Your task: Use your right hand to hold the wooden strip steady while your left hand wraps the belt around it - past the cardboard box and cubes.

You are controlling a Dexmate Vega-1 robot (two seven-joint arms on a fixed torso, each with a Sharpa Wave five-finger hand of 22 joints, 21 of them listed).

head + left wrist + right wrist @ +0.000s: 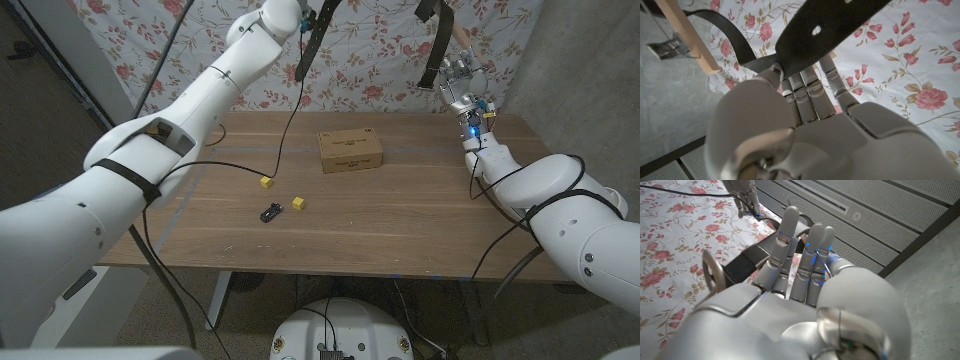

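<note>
The left hand [805, 95], raised before the floral curtain [380, 60], pinched the black belt [830, 25]. The right hand [462, 85] gripped the wooden strip [687, 35], belt draped over it. Below, the wooden table [420, 220] bore a cardboard box [350, 151], two yellow cubes [265, 183], and a small black object [271, 213].

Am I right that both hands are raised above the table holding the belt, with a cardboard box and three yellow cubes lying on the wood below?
Not quite: the head view shows two yellow cubes, not three. The rest stands: left hand and right hand hold the belt up, cardboard box below.
</note>
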